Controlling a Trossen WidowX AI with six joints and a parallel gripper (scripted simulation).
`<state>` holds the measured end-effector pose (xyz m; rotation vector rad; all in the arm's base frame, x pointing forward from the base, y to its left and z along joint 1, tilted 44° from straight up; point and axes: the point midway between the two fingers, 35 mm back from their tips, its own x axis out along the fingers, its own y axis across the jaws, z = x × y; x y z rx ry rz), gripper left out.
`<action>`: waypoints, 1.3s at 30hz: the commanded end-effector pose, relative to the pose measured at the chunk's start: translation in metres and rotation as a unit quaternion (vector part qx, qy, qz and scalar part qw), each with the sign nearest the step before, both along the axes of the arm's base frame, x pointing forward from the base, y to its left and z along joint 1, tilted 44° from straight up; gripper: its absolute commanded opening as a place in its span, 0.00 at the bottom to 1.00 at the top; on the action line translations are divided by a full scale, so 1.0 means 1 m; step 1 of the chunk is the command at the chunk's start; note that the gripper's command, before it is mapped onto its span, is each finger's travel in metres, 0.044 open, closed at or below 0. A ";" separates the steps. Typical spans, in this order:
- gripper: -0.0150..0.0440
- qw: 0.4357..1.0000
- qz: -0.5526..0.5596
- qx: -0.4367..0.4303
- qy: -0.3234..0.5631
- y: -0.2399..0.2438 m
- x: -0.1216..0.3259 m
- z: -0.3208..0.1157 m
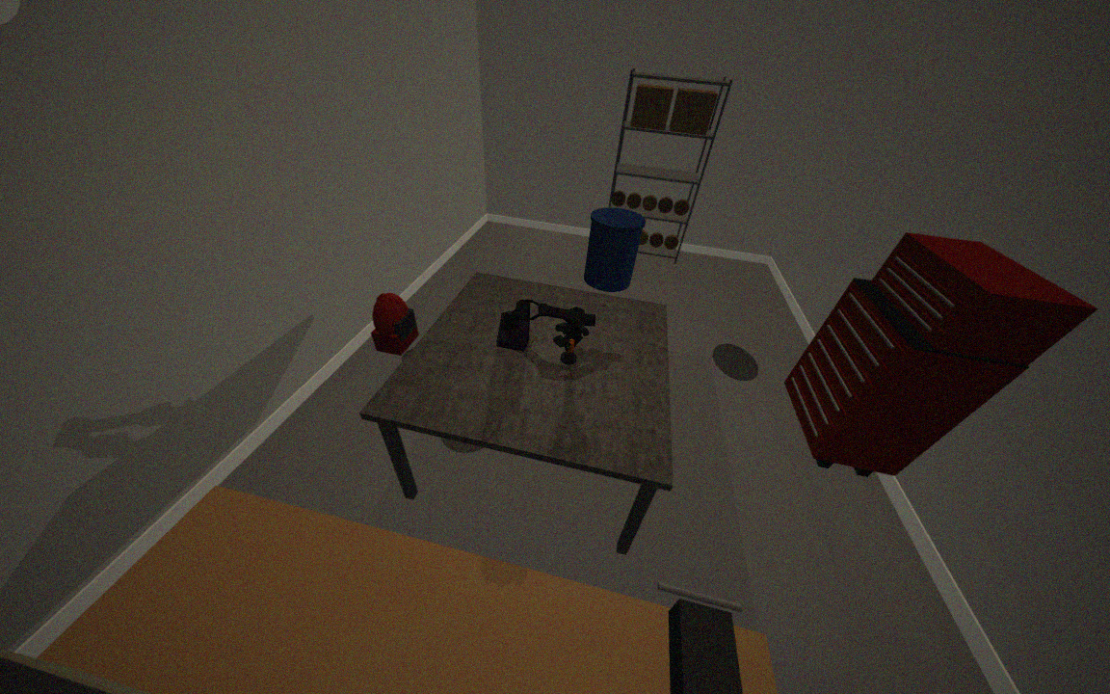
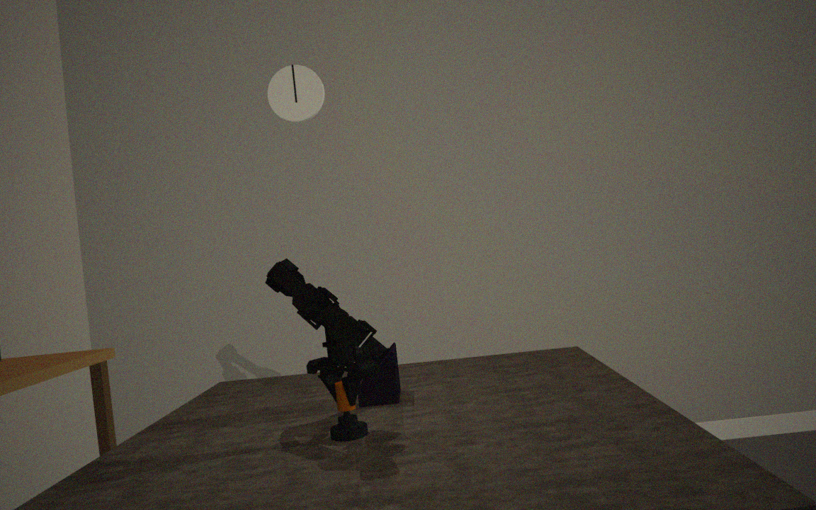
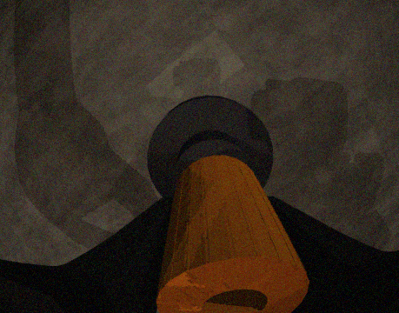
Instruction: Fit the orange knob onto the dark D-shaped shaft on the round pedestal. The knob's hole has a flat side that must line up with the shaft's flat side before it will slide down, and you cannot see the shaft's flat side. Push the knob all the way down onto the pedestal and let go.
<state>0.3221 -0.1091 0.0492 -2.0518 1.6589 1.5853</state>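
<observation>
The orange knob (image 1: pixel 571 346) (image 2: pixel 343 397) (image 3: pixel 227 217) is held slightly tilted above the round dark pedestal (image 1: pixel 568 359) (image 2: pixel 348 432) (image 3: pixel 209 115). In the exterior view a short dark piece of the shaft (image 2: pixel 347 416) shows between the knob's lower end and the pedestal. My gripper (image 2: pixel 346 400) (image 3: pixel 219 205) is shut on the knob, with a black finger on each side of it. The D-shaped hole shows in the knob's top face in the wrist view. The shaft's flat side is hidden, and I cannot tell how far the shaft's tip is inside the knob.
The pedestal stands on the brown table (image 1: pixel 498 413) (image 2: pixel 525 431). The arm's dark base (image 1: pixel 514 330) (image 2: pixel 380 380) stands behind the pedestal in the exterior view. A blue barrel (image 1: pixel 614 250) stands beyond the table, and a red tool cabinet (image 1: pixel 912 362) stands to the right of the table in the top view.
</observation>
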 end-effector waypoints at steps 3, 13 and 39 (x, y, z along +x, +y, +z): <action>0.25 1.000 0.003 0.000 0.002 0.003 0.001 0.003; 0.25 0.995 0.075 0.011 0.071 0.002 0.001 0.001; 0.25 0.995 0.075 0.011 0.071 -0.001 0.000 0.000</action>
